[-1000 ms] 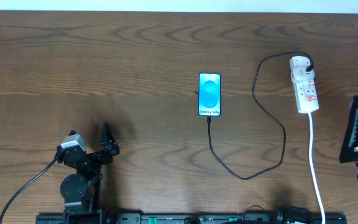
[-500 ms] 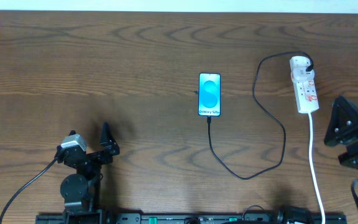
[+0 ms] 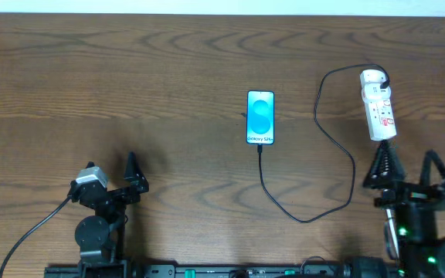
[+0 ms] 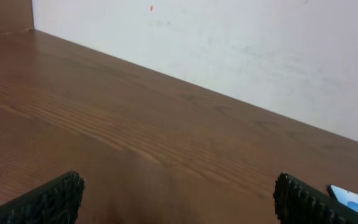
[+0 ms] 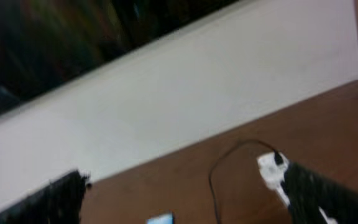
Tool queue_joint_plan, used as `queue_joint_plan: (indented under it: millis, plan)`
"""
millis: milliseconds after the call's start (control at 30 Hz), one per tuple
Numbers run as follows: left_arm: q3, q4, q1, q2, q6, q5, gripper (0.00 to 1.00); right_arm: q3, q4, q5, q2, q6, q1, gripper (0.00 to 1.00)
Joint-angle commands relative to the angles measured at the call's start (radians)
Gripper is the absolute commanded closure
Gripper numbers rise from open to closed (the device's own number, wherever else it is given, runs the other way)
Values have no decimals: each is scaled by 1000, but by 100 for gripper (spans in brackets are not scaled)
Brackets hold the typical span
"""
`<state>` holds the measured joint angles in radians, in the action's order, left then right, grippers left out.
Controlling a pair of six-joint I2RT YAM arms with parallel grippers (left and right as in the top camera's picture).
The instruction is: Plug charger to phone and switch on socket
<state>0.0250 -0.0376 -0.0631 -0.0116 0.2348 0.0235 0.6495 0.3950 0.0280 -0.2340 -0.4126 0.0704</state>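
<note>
right gripper [image 3: 405, 152] is coming down with its fingers spread wide and nothing between them, still high over the near right of the table [image 3: 168, 69], just on the near side of the socket [image 3: 378, 104]. its wrist view is pretty blurry, but you can make out both dark fingers at the bottom corners with bare space between. left gripper [image 3: 111, 167] is over at the near left, also spread apart and empty, well apart from all the task stuff. its wrist view shows mostly bare wood and a pale wall [image 4: 229, 43], with a corner of the phone just peeking in beside one finger. the socket is the white strip on the right side, lying lengthwise away from the robot, red marks on top; can't tell how the switches are set, too small. the charger [image 3: 351, 166] leaves the socket's far end, swings left, runs down toward the near side, loops round and comes up to the phone [image 3: 260, 117], where its tip meets the near edge. phone's flat in the middle of the table, blue screen up.
</note>
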Motion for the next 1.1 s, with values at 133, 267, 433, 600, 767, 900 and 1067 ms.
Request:
queue_joint_plan:
  millis: [133, 267, 433, 600, 767, 900, 1067]
  plan:
    - [-21, -32, 5, -1, -10, -12, 2, -311, -94, -11, 174, -50, -7, 1]
    - [-21, -32, 5, -1, -10, -12, 2, -447, -197, -23, 231, -54, -7, 1]
    - [-21, -32, 5, -1, -10, -12, 2, -554, -297, -31, 229, -54, -7, 1]
    - [-21, -32, 5, -1, -10, -12, 2, -622, -335, -68, 229, -54, -7, 1]
    - [-21, -32, 5, -1, -10, -12, 2, -645, -325, -77, 229, 24, -6, 1]
    - [-21, -32, 5, -1, -10, -12, 2, -645, -321, -22, 229, 232, -9, 1]
    - [-21, -32, 5, -1, -10, -12, 2, -645, -321, -23, 229, 368, -40, 1]
